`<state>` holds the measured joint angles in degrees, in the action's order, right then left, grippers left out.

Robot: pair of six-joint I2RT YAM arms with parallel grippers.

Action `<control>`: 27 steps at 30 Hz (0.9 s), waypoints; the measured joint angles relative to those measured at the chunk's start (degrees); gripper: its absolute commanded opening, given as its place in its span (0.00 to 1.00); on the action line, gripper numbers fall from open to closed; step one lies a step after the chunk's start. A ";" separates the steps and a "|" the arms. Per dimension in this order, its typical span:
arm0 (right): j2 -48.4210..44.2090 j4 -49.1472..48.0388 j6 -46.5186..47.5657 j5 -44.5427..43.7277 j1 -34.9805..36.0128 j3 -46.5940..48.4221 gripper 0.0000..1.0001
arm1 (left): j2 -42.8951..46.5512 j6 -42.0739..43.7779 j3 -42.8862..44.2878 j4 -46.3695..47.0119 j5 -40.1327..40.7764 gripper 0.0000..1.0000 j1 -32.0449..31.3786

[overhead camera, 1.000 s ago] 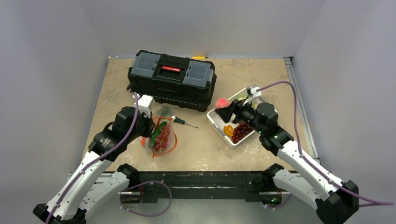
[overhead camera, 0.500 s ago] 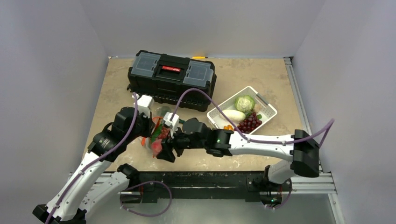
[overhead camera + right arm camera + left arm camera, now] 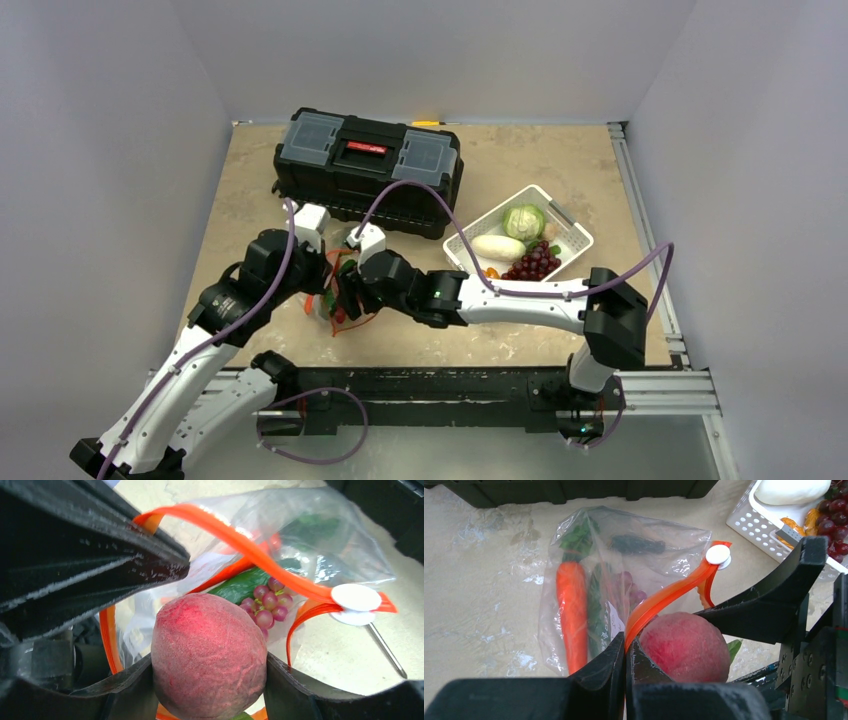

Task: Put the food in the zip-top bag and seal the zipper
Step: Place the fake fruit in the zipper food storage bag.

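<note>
right gripper (image 3: 345, 295) at zip-top bag (image 3: 335, 315) | left gripper (image 3: 320, 290) beside bag | basket (image 3: 488, 214) well apart | toolbox (image 3: 368, 170) behind

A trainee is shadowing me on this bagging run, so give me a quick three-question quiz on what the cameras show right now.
1. Which tool holds the peach at the mouth of the zip-top bag? A) left B) right C) neither
2. True or false: the carrot already lies inside the bag.
3. Fill in: the left tool is shut on the bag's orange-red ____.

Key:
1. B, the right tool.
2. True.
3. zipper.
</note>
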<state>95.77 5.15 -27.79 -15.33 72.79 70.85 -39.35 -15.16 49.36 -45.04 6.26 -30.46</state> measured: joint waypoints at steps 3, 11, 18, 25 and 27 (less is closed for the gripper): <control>0.26 -0.22 -0.76 -2.43 0.00 0.90 0.77 | 0.00 0.00 0.00 0.00 0.00 0.00 0.00; 2.38 -0.42 -0.92 -4.76 0.00 3.80 0.86 | 0.00 0.00 0.00 0.00 0.00 0.00 0.00; 2.01 0.11 -1.03 -5.75 0.02 3.39 0.83 | 0.00 0.00 0.00 -0.02 0.00 0.00 0.00; -7.54 -0.04 -3.48 -5.77 0.00 -6.38 0.75 | 0.07 0.00 0.00 0.00 0.00 0.00 0.00; -11.17 -0.52 -4.70 -5.70 0.00 -9.77 0.74 | 0.17 0.00 0.00 -0.02 0.00 0.00 0.00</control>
<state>84.60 4.62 -32.49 -21.04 72.79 61.08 -39.18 -15.16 49.36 -45.06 6.26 -30.46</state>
